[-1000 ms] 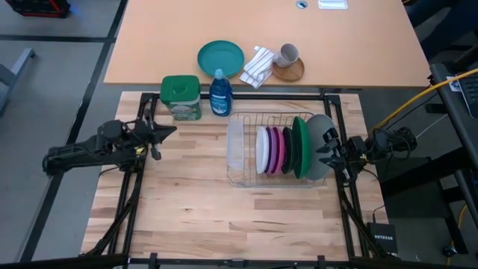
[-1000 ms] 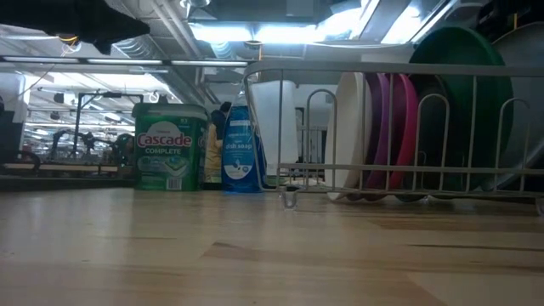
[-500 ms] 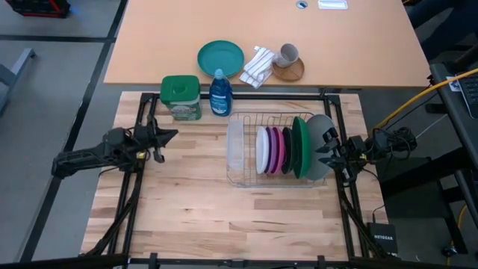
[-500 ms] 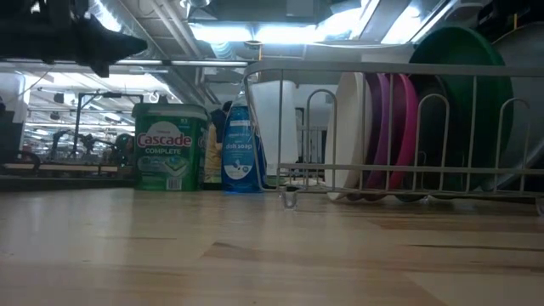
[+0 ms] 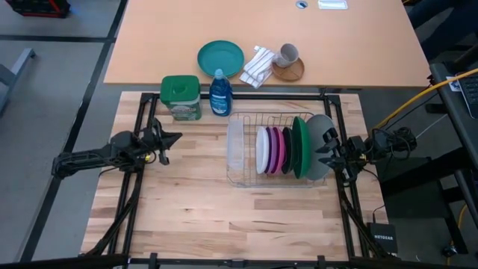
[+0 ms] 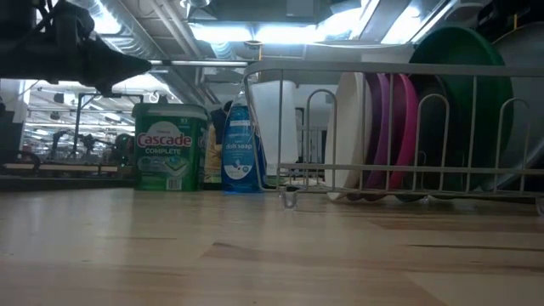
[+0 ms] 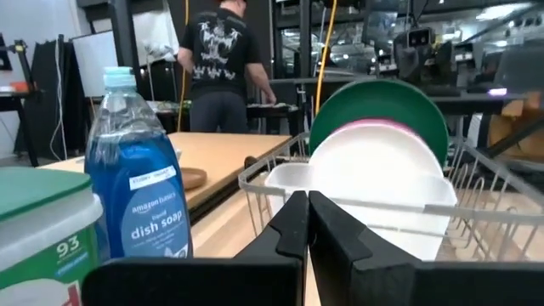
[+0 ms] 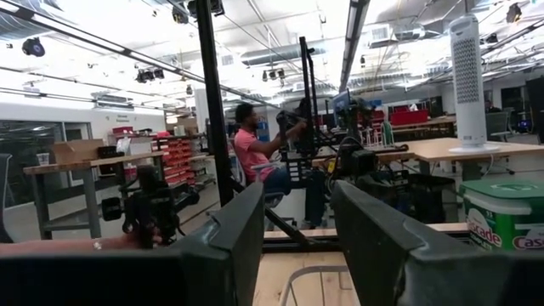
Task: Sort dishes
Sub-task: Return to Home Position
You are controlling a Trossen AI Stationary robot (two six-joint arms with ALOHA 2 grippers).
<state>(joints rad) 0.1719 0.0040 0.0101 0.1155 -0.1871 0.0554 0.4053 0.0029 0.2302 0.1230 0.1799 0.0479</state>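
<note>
High view: plates are being held on edge in the rack, both arms empty

The plates are being carried upright in a row by the wire rack (image 5: pixel 258 116) at the table's middle right. From left to right, they are being shown as white plate (image 5: pixel 261 150), pink plates (image 5: pixel 275 149), dark grey plate (image 5: pixel 287 149), green plate (image 5: pixel 299 146) and large light grey plate (image 5: pixel 320 125). The light grey plate is being leaned at the rack's right end.

The left gripper (image 5: pixel 173 137) is being held above the table's left part, well apart from the rack and pointing toward it. Its fingers (image 7: pixel 293 223) are being pressed together, and nothing is being gripped.

The right gripper (image 5: pixel 322 149) is being held at the rack's right end, just beside the light grey plate. Whether the plate is being touched cannot be told. Its fingers (image 8: pixel 240 228) are being kept apart, with nothing between them.

A green-lidded tub (image 5: pixel 180 96) and a soap bottle (image 5: pixel 219 93) are being kept behind the rack, toward the left.
</note>
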